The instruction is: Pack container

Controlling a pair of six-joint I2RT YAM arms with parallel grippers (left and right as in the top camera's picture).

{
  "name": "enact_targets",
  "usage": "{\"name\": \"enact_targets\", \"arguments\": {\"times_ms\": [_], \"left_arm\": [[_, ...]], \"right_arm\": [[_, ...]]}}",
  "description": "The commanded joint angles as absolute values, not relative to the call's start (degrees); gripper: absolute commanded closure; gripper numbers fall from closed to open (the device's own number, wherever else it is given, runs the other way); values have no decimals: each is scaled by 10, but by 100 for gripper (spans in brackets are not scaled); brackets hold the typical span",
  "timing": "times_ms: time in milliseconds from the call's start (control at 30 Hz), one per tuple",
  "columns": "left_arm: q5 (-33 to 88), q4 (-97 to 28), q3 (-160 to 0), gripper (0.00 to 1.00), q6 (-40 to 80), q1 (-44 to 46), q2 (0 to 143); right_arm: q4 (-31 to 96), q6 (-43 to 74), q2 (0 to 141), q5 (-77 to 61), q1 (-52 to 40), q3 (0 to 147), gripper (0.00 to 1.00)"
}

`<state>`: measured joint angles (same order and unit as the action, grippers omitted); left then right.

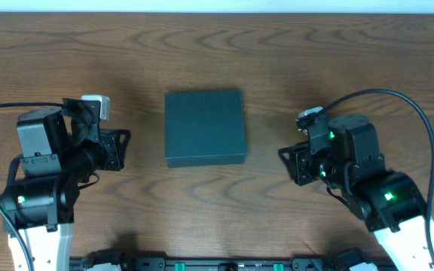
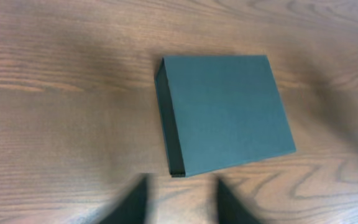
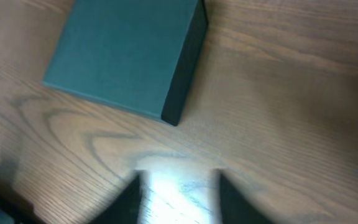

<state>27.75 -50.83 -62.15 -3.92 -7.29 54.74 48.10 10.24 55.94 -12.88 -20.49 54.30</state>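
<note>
The dark teal-green square cardboard box [image 1: 205, 126] lies flat and closed mid-worktop [image 1: 202, 45], between the two arms and apart from both. The left jaws and right jaws stand partly open, holding nothing. The lid probably needs lifting first: steady the base with one side and find the free edge with the other. Nearly square, the box shows no clear long axis. Its sides run roughly along the worktop's edges, and the hinge side cannot be told.

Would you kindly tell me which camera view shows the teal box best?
The overhead view: the container lies whole, closed, seen squarely from above. The left wrist view also shows it whole, but slanted and blurred; the right wrist view crops it at the frame's top edge.
</note>
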Motion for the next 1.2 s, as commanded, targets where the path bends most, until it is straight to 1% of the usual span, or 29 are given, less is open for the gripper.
{"name": "enact_targets", "arguments": {"times_ms": [0, 67, 567, 700, 800, 867, 1000, 1167], "left_arm": [[280, -508, -623, 5, -22, -71, 543], [280, -513, -623, 5, -22, -71, 543], [277, -531, -623, 5, -22, -71, 543], [228, -566, -622, 5, -23, -70, 540], [184, -568, -616, 5, -26, -70, 515], [152, -551, -600, 5, -21, -71, 484], [84, -469, -514, 5, 45, -88, 398], [86, -345, -356, 5, 60, -117, 279]], "right_arm": [[460, 118, 566, -120, -211, 509, 1], [443, 128, 575, -124, -211, 495, 1], [460, 128, 638, -122, -211, 482, 1], [460, 128, 638, -123, -211, 482, 1], [460, 128, 639, -122, -211, 482, 1], [460, 128, 639, -122, -211, 482, 1], [460, 128, 639, -123, -211, 482, 1], [460, 128, 639, -123, -211, 482, 1]]}}
